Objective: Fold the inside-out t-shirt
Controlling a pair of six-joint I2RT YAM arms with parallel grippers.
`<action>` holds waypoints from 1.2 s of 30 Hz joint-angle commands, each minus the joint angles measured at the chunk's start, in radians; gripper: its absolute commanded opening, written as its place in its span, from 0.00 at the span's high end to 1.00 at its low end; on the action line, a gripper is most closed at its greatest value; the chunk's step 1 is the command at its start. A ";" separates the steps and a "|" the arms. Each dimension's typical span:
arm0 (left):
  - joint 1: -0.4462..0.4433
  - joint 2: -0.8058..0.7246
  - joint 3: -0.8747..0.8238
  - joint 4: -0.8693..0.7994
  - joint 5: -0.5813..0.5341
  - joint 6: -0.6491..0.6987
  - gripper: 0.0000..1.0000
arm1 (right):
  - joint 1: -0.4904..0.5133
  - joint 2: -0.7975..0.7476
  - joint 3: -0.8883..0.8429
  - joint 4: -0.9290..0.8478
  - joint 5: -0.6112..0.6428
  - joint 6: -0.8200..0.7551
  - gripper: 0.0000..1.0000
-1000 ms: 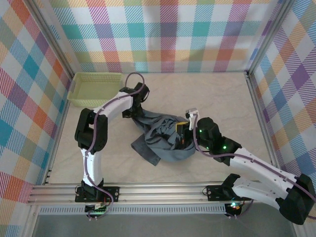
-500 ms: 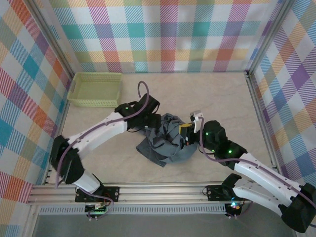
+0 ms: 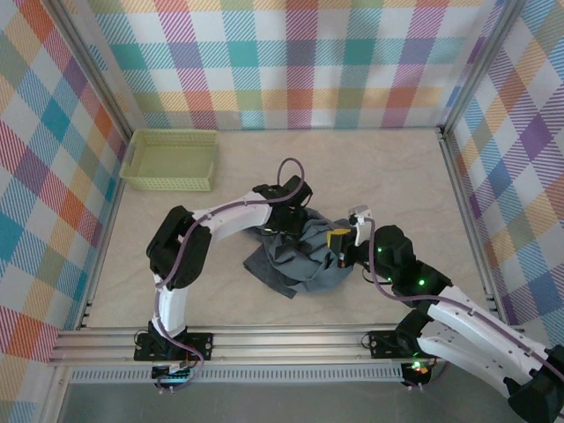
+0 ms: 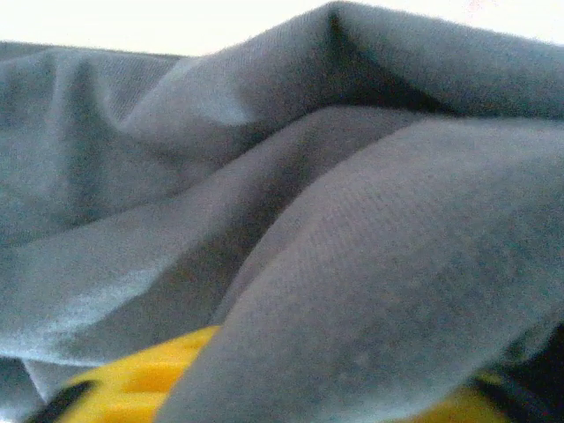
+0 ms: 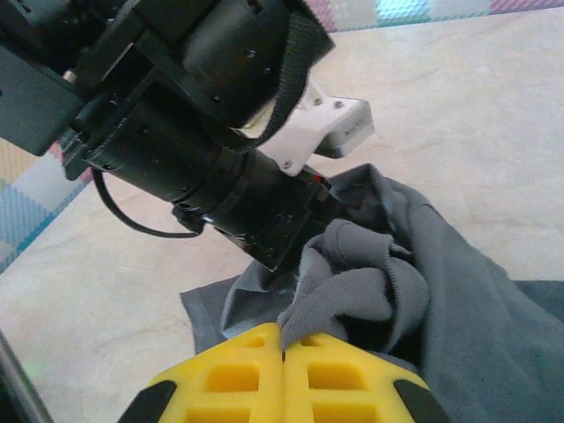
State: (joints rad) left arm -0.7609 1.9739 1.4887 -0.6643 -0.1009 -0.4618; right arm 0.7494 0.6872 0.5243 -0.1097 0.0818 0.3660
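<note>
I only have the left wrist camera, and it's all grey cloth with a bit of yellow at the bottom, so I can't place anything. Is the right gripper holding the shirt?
Observer: Yes. In the right wrist view the right gripper is shut, pinching a raised fold of the t-shirt between its yellow fingertips.
Operator: Where is the shirt lying?
Observer: From above, it is a bunched heap in the middle of the table.
Operator: And the basket?
Observer: The green basket sits in the far left corner, apart from the t-shirt.
</note>
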 commanded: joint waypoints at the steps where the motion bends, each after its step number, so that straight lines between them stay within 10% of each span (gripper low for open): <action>1: 0.033 -0.090 -0.012 0.039 0.013 -0.038 0.93 | -0.006 -0.053 0.001 -0.104 0.159 0.030 1.00; 11: 0.245 -0.535 -0.310 0.309 0.178 -0.192 1.00 | -0.134 -0.137 0.164 -0.234 0.271 -0.003 1.00; 19: 0.227 -0.542 -0.448 0.378 0.338 -0.203 1.00 | -0.141 -0.026 -0.003 -0.241 0.219 0.157 1.00; 27: 0.129 -0.453 -0.487 0.446 0.338 -0.194 1.00 | -0.140 0.140 0.071 -0.291 0.171 0.125 0.23; 36: 0.121 -0.470 -0.494 0.463 0.325 -0.203 1.00 | 0.009 0.416 0.259 -0.337 0.176 0.063 0.05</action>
State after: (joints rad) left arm -0.6346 1.5284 1.0039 -0.2291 0.2199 -0.6582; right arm 0.7132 1.0302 0.7429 -0.4145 0.2394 0.4458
